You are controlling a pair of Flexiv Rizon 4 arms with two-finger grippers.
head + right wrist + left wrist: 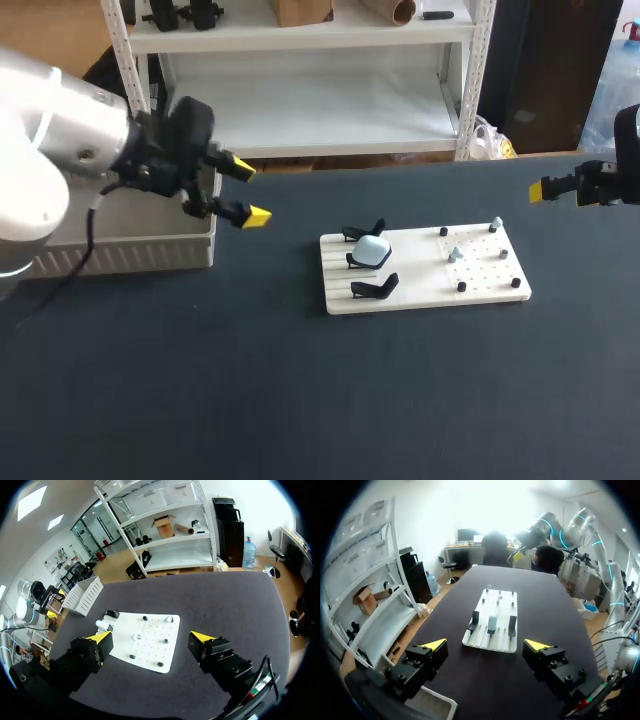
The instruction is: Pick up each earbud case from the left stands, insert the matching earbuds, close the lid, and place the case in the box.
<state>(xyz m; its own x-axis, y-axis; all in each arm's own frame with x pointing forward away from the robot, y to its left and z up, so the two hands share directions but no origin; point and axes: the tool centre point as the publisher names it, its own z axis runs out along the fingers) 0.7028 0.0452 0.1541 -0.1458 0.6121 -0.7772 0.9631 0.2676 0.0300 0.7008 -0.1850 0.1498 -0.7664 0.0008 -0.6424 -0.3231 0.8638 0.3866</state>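
Observation:
A white board [425,290] lies mid-table with three black stands along its left part. Only the middle stand carries a pale blue earbud case [373,250], lid down; the other two stands [375,288] are bare. Small pale earbuds [455,253] sit among black pegs on the board's right part. My left gripper [245,192] hangs open above the box's right end, well left of the board. In the left wrist view the case [492,624] stands ahead of that open gripper [486,645]. My right gripper [560,188] hovers open at the far right; its own view [150,636] looks down on the board [150,652].
A light grey box [130,250] stands at the table's left edge, below my left arm, and shows as a white crate [82,595] in the right wrist view. Dark tabletop [300,400] spreads in front of the board. A shelf rack stands behind the table.

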